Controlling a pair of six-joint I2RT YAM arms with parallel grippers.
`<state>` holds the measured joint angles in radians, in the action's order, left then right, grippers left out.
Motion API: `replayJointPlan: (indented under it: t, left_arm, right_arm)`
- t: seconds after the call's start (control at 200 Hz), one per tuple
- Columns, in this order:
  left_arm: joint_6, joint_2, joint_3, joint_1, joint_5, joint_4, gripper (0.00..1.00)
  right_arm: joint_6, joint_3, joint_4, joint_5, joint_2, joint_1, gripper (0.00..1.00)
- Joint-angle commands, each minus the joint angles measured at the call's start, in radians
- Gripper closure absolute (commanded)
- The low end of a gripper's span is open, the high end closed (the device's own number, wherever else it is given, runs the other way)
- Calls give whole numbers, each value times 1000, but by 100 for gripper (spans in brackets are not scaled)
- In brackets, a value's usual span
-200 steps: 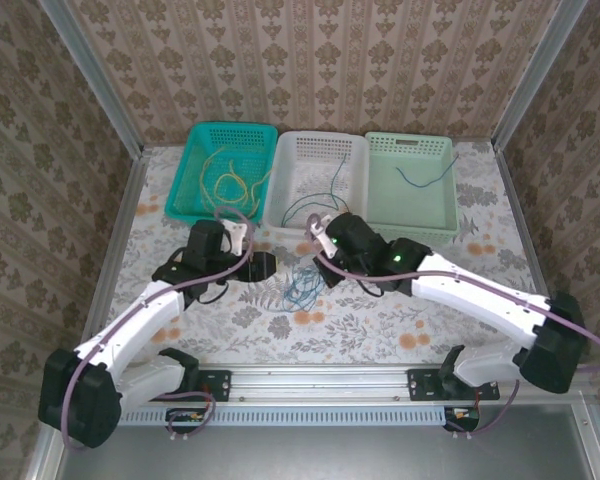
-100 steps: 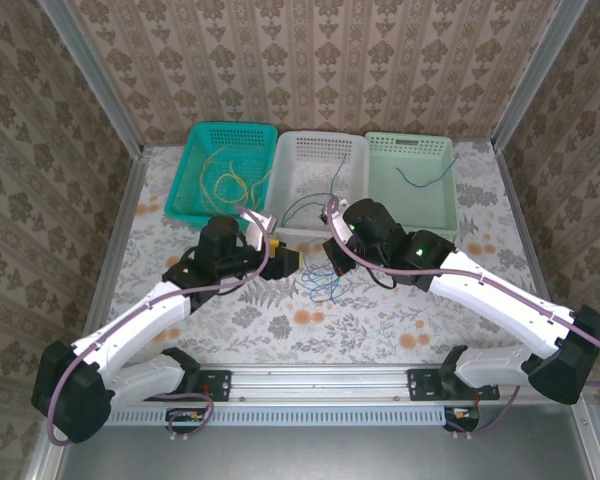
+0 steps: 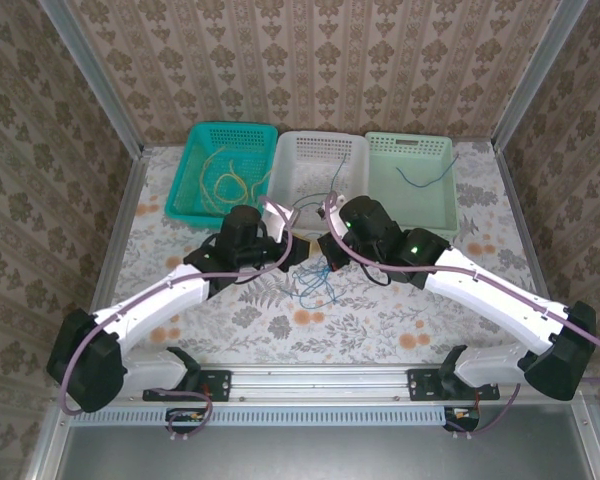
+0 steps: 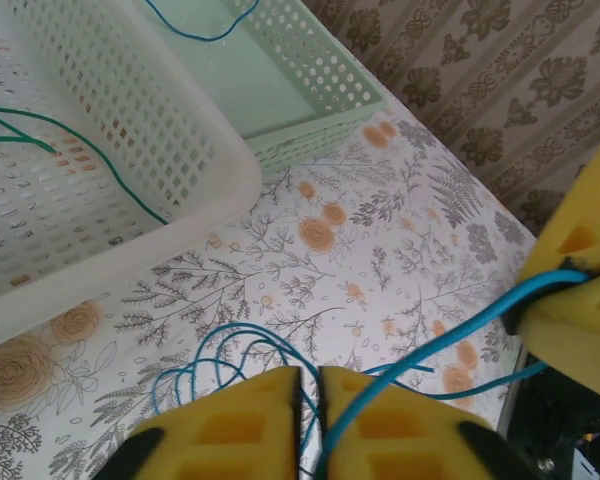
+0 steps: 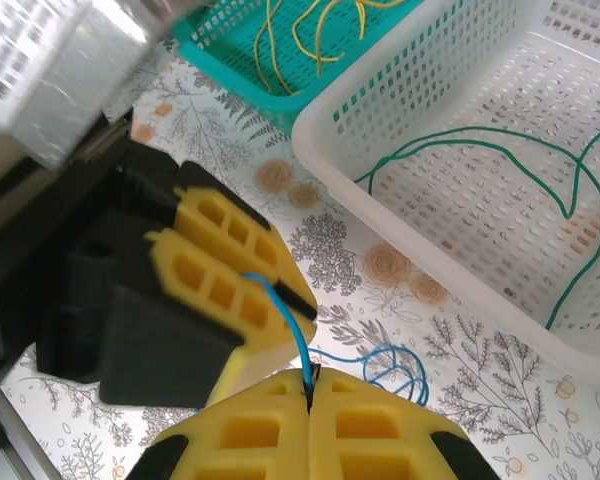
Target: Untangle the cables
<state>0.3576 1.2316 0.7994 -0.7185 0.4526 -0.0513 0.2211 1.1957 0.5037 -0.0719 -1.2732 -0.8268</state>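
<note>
Two end effectors share one wire: I see the left end effector [image 4: 309, 395] and the right end effector [image 5: 310, 390] each pressed together on the blue cable [image 4: 435, 345], a short stretch running between them. Its loose loops lie on the table [image 4: 400, 250], just before the white basket [image 4: 110, 255].

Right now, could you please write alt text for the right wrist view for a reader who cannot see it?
The right gripper and the left gripper, both shut, pinch one blue cable between them above a floral table, its loops lying below. Behind sit a white basket holding a green cable and a teal basket holding yellow cables.
</note>
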Motion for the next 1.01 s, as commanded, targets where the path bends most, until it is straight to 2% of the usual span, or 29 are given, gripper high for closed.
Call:
replayJointPlan:
  t: [0.0, 0.115, 0.155, 0.22, 0.27, 0.315, 0.405, 0.44, 0.48, 0.55, 0.6, 0.685, 0.76, 0.885, 1.0]
  left_arm:
    - [-31, -11, 30, 7, -38, 22, 100]
    - [-76, -64, 45, 37, -73, 84, 100]
    - [-84, -80, 48, 52, -78, 97, 100]
    - [-89, -102, 51, 72, -71, 100, 100]
    - [-91, -105, 58, 77, -64, 103, 100]
    - [-92, -100, 69, 79, -56, 108, 100]
    - [-85, -89, 79, 79, -44, 104, 100]
    - [-81, -87, 81, 81, -48, 101, 100]
    - [-78, -89, 81, 80, -54, 97, 100]
    - [-68, -95, 81, 83, -57, 75, 100]
    - [-55, -94, 80, 84, -54, 55, 100]
    - [-22, -82, 74, 83, -49, 11, 100]
    - [18, -69, 67, 83, -59, -28, 100]
    - [72, -60, 65, 87, -92, -60, 100]
    - [115, -47, 77, 87, -89, -71, 100]
  right_arm:
    - [11, 29, 6, -22, 28, 4, 100]
    - [-9, 19, 107, -105, 33, 27, 100]
    - [-1, 3, 125, -139, 38, 40, 84]
    - [20, -31, 129, -142, 49, 56, 78]
    - [41, -53, 113, -133, 56, 56, 68]
    - [58, -65, 101, -120, 57, 56, 70]
    - [76, -84, 80, -150, 64, 56, 85]
    - [79, -90, 74, -164, 71, 57, 86]
    - [84, -95, 71, -164, 79, 58, 79]
    - [92, -103, 60, -132, 89, 58, 55]
    - [109, -125, 40, -85, 96, 57, 48]
    - [155, -199, -126, 19, 100, 32, 38]
    - [172, -271, -270, 53, 82, -9, 32]
    - [144, -335, -391, 2, 25, -83, 29]
    - [143, -340, -455, -79, -4, -107, 29]
